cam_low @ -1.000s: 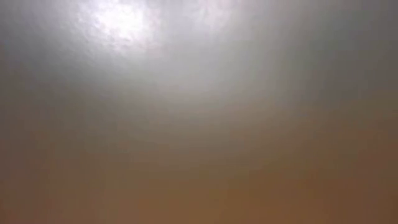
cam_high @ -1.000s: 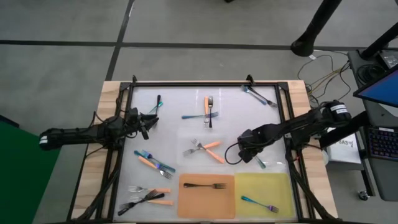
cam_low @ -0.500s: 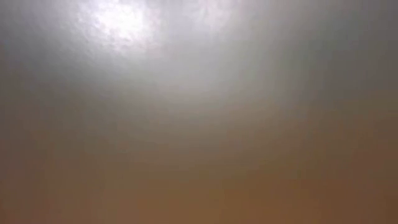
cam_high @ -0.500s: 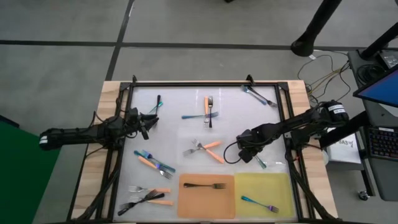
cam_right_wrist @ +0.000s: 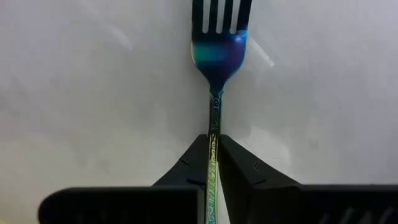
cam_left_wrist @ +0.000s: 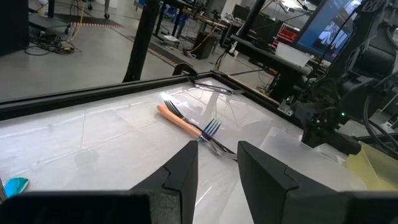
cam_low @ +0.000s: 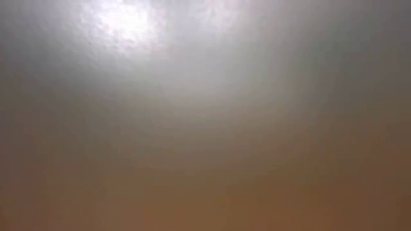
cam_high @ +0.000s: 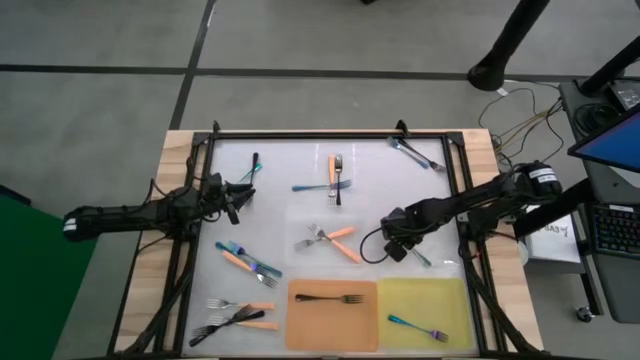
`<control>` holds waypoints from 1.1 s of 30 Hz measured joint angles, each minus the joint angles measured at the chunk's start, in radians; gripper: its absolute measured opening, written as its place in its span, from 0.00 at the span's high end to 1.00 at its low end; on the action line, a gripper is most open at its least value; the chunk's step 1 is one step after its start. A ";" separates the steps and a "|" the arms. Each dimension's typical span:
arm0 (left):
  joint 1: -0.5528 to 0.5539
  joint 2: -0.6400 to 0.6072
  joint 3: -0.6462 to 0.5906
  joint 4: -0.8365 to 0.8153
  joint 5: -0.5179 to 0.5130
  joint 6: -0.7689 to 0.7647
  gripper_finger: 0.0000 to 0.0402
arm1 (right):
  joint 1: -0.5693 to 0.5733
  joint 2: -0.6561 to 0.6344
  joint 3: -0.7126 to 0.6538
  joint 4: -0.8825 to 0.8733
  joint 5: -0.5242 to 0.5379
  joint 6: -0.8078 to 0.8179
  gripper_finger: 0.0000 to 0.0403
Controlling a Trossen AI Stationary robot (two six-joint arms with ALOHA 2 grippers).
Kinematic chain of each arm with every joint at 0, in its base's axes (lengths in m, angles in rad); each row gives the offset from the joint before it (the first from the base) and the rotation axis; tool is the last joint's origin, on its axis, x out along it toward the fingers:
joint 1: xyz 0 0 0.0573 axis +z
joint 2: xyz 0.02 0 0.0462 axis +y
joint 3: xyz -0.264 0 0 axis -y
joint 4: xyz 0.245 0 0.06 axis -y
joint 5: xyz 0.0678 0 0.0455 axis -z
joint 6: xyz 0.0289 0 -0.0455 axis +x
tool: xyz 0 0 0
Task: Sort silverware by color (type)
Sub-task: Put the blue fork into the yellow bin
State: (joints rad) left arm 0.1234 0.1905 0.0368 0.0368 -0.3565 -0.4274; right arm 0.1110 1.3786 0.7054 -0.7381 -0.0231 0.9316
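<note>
With its jaws clamped on the thin handle of an iridescent fork (cam_right_wrist: 214, 56), the right gripper (cam_high: 398, 243) sits low over the tabletop (cam_high: 280, 190), tines pointing straight ahead of it. That handle is slim and slick; I'd worry it pivots or slips on the lift. Just beyond waits the yellow mat (cam_high: 423, 300) with a matching fork (cam_high: 418, 327). Left gripper (cam_left_wrist: 214, 165) hovers apart, jaws parted, empty.

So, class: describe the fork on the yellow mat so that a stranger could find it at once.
Start at the yellow mat, at the table's near edge beside the orange mat. One fork lies alone on it. Its teal-blue iridescent finish sets it apart from the black fork next door.
</note>
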 joint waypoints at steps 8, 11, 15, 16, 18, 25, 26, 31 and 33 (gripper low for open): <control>0.000 0.000 0.000 0.000 0.000 0.000 0.76 | -0.001 -0.072 0.001 -0.003 0.030 0.013 0.97; 0.000 0.000 0.000 0.000 0.000 0.000 0.76 | -0.002 -0.098 0.001 -0.002 0.034 0.019 0.97; 0.000 0.000 0.000 0.000 0.000 0.000 0.76 | -0.001 -0.124 0.001 -0.001 0.036 0.014 0.97; 0.000 0.000 0.000 0.000 0.000 0.000 0.76 | -0.001 -0.131 0.001 -0.001 0.037 0.009 0.97; 0.000 0.000 0.000 0.000 0.000 0.000 0.76 | -0.001 -0.147 0.001 0.000 0.038 -0.005 0.97; 0.000 0.000 0.000 0.000 0.000 0.000 0.76 | 0.001 -0.241 0.002 0.023 0.034 -0.007 0.97; 0.000 0.000 0.000 0.000 0.000 0.000 0.76 | 0.004 -0.258 0.002 0.023 0.034 -0.005 0.97; 0.000 0.000 0.000 0.000 0.000 0.000 0.76 | 0.030 -0.348 0.002 0.030 -0.014 0.052 0.97; 0.000 0.000 0.000 0.000 0.000 0.000 0.76 | 0.048 -0.377 0.003 0.048 -0.046 0.086 0.97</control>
State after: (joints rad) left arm 0.1230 0.1904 0.0368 0.0368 -0.3565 -0.4274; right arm 0.1587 1.0012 0.7085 -0.6903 -0.0694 1.0177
